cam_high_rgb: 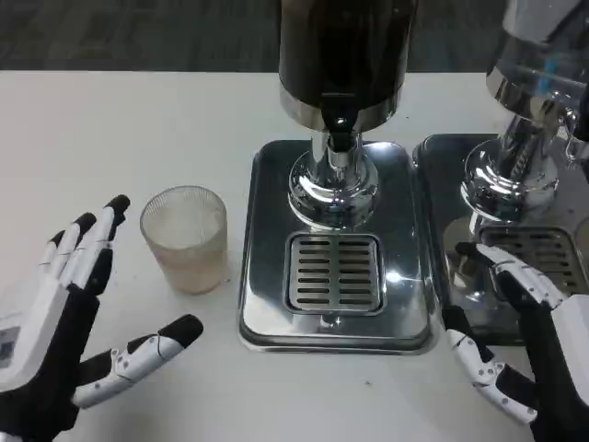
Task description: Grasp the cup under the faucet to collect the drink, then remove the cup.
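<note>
Head view shows the cup (pixel 185 238) standing upright on the white worktop (pixel 110 129), just beside the left edge of the steel drip tray (pixel 267 276) and well clear of the faucet (pixel 340 129). Relative to the tray, the cup sits outside it, on the robot's left; the slotted grate (pixel 334 273) in the tray's middle, below the faucet, carries nothing. The cup looks frosted and seems to hold some drink in its lower part, though its ribbed wall makes that hard to judge.

Left hand (pixel 69 322) hovers near the cup, on the side away from the tray, fingers spread and apart from the glass, holding nothing. Right hand (pixel 525 350) rests at the tray's right edge, near a second dispenser (pixel 529 120), also released with fingers apart and nothing in them.

As a judgement, the task is at its end: all of its steps look complete. The cup has been filled, set down beside the tray and released. What is left is only drawing the left hand back from the cup.
</note>
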{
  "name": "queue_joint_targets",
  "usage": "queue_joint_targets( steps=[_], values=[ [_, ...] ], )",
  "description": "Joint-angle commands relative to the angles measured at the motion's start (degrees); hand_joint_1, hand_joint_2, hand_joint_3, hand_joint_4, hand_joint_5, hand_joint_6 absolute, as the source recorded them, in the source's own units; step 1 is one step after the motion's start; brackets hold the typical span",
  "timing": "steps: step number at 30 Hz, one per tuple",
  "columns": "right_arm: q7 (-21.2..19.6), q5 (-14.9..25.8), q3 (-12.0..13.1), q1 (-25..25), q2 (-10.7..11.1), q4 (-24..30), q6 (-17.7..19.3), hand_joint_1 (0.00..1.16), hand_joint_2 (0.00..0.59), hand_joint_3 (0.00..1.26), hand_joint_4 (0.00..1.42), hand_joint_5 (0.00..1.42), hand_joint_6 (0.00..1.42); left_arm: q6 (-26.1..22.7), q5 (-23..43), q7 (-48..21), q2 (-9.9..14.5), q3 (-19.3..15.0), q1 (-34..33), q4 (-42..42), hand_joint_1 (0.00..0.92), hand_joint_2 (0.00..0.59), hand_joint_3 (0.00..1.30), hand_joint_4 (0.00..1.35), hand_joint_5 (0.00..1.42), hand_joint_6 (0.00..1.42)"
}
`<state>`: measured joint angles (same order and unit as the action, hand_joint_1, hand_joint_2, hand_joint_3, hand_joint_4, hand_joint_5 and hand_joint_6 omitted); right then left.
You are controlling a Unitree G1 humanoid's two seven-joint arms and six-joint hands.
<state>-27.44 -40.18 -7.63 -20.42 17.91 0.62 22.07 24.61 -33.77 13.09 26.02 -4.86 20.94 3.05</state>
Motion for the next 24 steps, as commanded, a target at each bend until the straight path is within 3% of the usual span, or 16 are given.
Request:
queue_joint_targets(
  steps=[1,9,21,24],
  values=[
    [-0.31,-0.22,0.05,-0.23,-0.75,0.99,-0.31,0.37,0.427,0.26,0.22,0.25,0.38,1.26,1.14,1.07,0.45,-0.81,-2.18,-2.71,0.000,0.051,0.00,0.00,0.00,0.00],
    [-0.31,-0.33,-0.08,1.07,-1.69,0.12,-0.23,0.38,0.429,0.26,0.23,0.26,0.38,4.53,3.45,2.96,1.37,-1.45,-9.65,-13.50,0.000,0.044,0.00,0.00,0.00,0.00],
    [-0.19,0.17,-0.11,1.88,-1.92,-0.57,0.04,0.38,0.429,0.27,0.24,0.27,0.40,11.28,5.61,4.56,3.26,0.52,-21.66,-33.73,0.001,0.038,0.00,0.00,0.00,0.00],
    [0.07,0.56,0.07,1.83,-1.60,-0.67,0.25,0.38,0.427,0.27,0.24,0.27,0.40,12.98,5.66,5.14,3.40,1.32,-24.12,-37.73,0.039,0.038,0.00,0.00,0.03,0.03]
  ],
)
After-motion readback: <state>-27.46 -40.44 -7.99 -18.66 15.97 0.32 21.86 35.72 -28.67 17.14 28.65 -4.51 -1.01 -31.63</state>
